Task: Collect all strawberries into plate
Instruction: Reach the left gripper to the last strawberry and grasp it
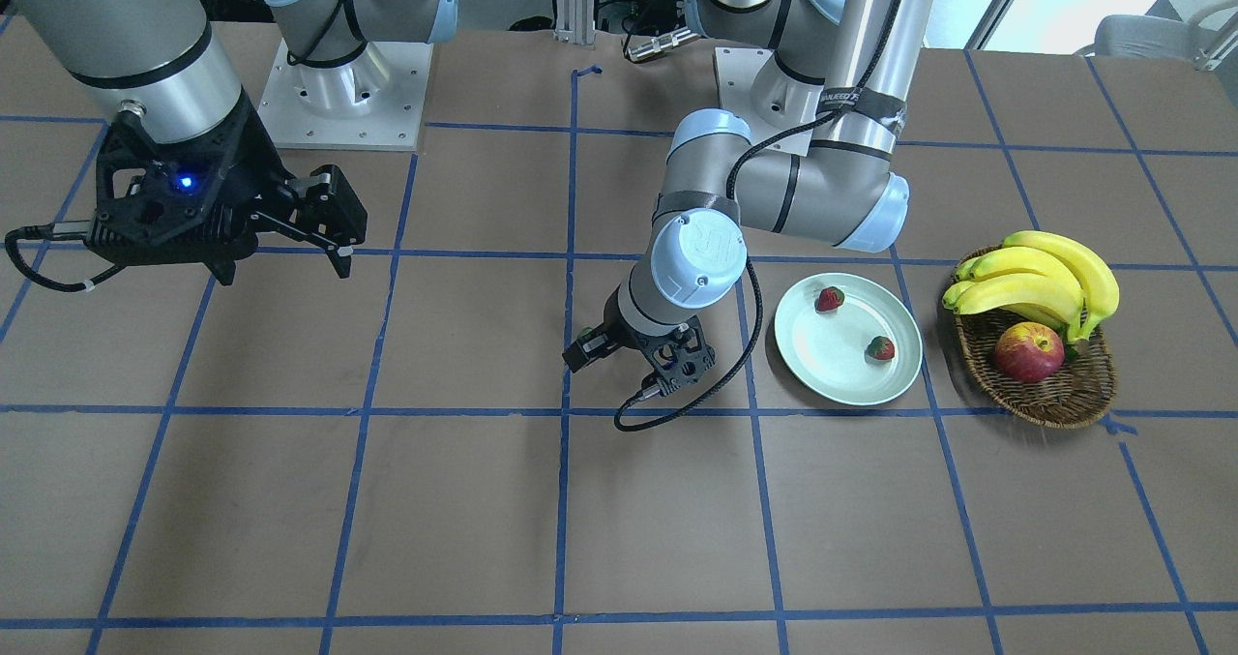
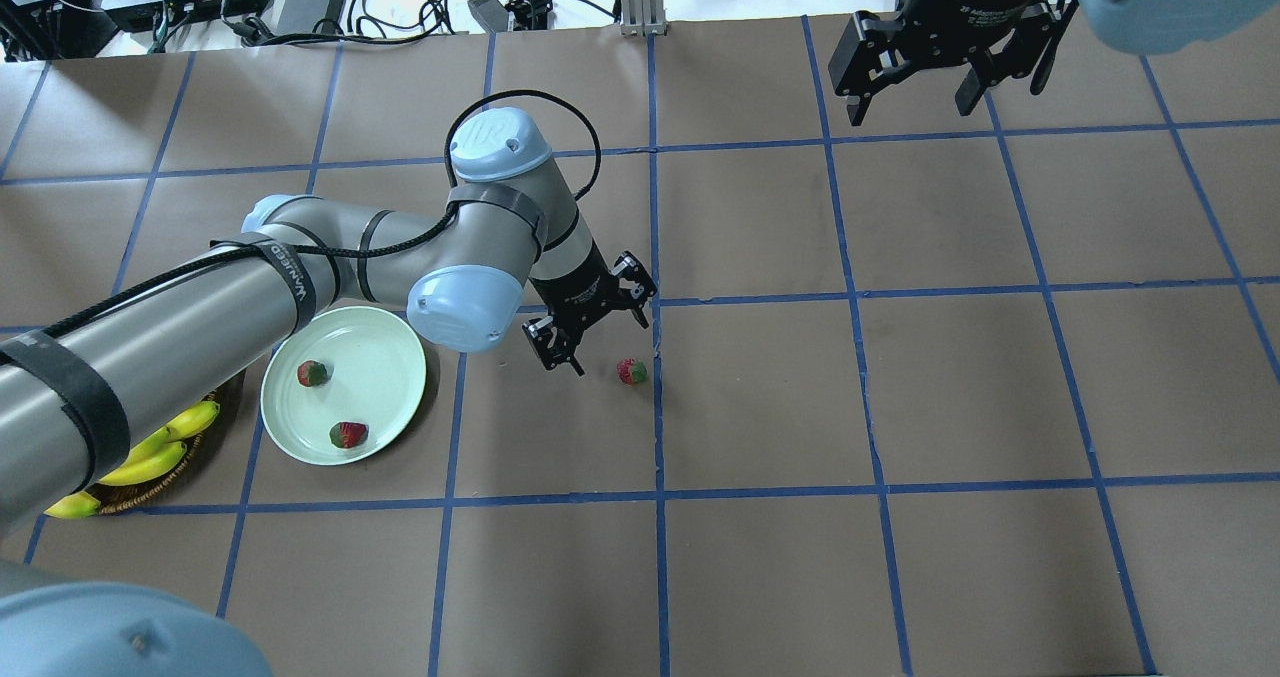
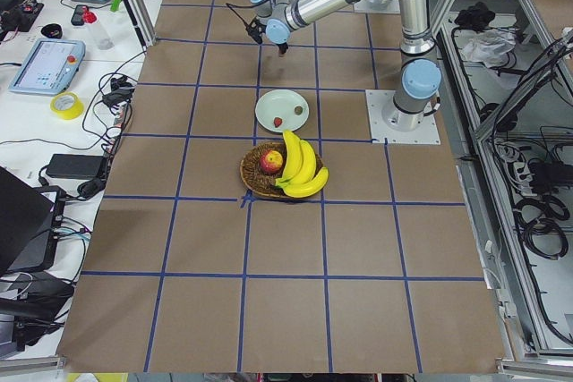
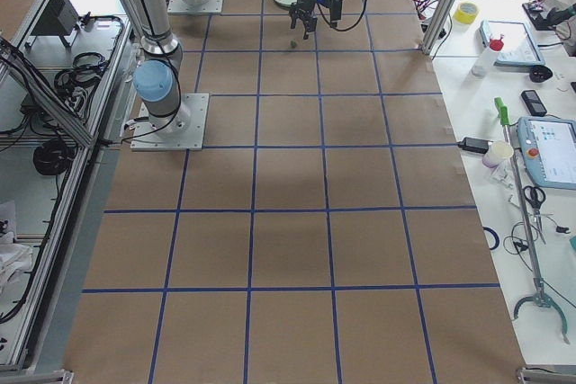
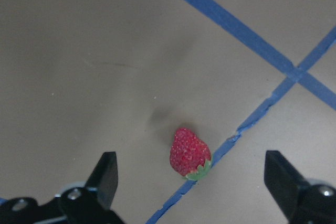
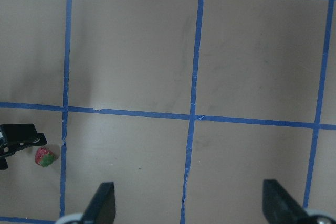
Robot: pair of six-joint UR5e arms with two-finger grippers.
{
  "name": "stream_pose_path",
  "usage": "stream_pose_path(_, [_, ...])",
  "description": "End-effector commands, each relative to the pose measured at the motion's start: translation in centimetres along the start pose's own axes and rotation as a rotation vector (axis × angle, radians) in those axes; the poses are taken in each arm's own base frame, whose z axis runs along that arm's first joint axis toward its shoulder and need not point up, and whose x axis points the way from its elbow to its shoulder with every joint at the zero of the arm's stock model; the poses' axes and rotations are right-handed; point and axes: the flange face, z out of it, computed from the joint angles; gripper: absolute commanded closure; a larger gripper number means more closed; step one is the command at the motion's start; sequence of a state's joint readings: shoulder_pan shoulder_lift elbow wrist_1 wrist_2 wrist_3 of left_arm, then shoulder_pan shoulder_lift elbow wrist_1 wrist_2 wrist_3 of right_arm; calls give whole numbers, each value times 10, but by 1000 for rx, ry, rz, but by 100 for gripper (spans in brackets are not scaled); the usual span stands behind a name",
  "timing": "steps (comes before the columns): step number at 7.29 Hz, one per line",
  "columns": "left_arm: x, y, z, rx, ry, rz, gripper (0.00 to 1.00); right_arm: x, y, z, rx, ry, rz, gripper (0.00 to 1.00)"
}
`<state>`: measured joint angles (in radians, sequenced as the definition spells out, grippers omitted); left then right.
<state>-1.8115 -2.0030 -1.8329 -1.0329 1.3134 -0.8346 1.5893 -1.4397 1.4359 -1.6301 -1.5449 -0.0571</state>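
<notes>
On the plate (image 2: 375, 352): two strawberries (image 1: 830, 299) (image 1: 880, 348), apart from each other, neither touching the rim. Off the plate, toward the table's (image 2: 900, 407) middle: third strawberry (image 5: 190, 153), lying on its side against a blue tape line (image 5: 236, 135), cap toward the camera. Left gripper (image 2: 603, 342) hangs over it, fingers spread wide, nothing held, no contact; the wrist view puts the berry between the fingers. Risks, as I judge them: the berry is small and rounded, so an off-centre close could roll or squirt it away; too hard a squeeze would bruise it; fingertips coming down too low would scrape the table. On the carry, a low approach might clip the plate rim or knock the berries already there. Just beside the plate, on the side away from the loose berry: wicker basket (image 1: 1054, 403) with bananas (image 1: 1045, 278) and an apple (image 1: 1028, 352), not in the path. Well apart from the plate, beyond the loose berry: right gripper (image 6: 189, 205), raised, fingers spread, empty.
</notes>
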Motion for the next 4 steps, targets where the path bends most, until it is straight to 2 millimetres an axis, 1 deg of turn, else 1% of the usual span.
stream_pose_path(1, [-11,1,27,-36,-35,-18,17,2,4,-11,17,21,-3,0])
stream_pose_path(2, [-10,3,28,-59,-15,-20,28,2,7,-11,12,21,0,0])
stream_pose_path(4, [-8,5,31,-90,4,-23,29,4,7,-12,12,21,3,0])
